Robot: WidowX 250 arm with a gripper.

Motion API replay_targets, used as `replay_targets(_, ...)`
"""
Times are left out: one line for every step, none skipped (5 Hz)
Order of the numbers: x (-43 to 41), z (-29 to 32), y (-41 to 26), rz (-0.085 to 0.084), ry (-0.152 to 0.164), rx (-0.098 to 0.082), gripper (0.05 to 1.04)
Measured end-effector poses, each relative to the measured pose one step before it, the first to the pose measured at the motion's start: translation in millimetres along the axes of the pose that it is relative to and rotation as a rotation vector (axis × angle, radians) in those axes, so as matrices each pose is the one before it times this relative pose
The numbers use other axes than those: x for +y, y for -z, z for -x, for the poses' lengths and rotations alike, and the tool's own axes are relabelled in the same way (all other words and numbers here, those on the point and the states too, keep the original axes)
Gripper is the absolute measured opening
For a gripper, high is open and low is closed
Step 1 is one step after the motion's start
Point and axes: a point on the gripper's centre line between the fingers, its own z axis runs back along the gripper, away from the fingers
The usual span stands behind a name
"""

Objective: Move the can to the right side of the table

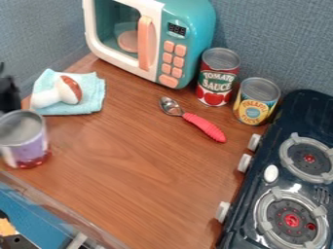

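At the left edge of the camera view, part of my black gripper (8, 95) shows, just behind and above a can. That can (26, 146) has a silver top, a purple label and a red lower rim; it is upright and blurred, near the table's left front edge. Whether the gripper touches it I cannot tell. The wooden table (143, 165) extends to the right of the can, as far as a dark stove.
A toy microwave (189, 29), a tomato sauce can (218, 78) and a yellow-labelled can (255, 102) stand at the back. A red-handled spoon (205, 126) lies mid-table. A white-and-brown toy (67, 90) rests on a blue cloth (94, 99). The stove (267, 194) lines the right.
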Motion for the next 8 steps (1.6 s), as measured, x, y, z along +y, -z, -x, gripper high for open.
replay_targets(0.29,23.62,-3.97,-0.0078,-0.0377,-0.0100,0.999)
replay_targets(-0.26,27.19,-5.50,0.0237,-0.0467,-0.0027,0.999)
replay_targets(1.49,28.28,-0.16,-0.0048,-0.0029,0.0168,0.999)
replay_targets(-3.69,41.80,0.69,0.0128,-0.0041,-0.0116,0.999)
replay_targets(-3.81,38.43,-2.36,0.0129,0.0404,-0.0035,0.999)
replay_targets(-3.06,33.87,0.11,0.0014,0.0268,0.0013,0.999)
replay_targets(-2.85,34.73,0.45,-0.0058,0.0423,0.0023,0.999)
replay_targets(-0.28,4.47,-1.71,-0.0017,0.0024,0.0006,0.999)
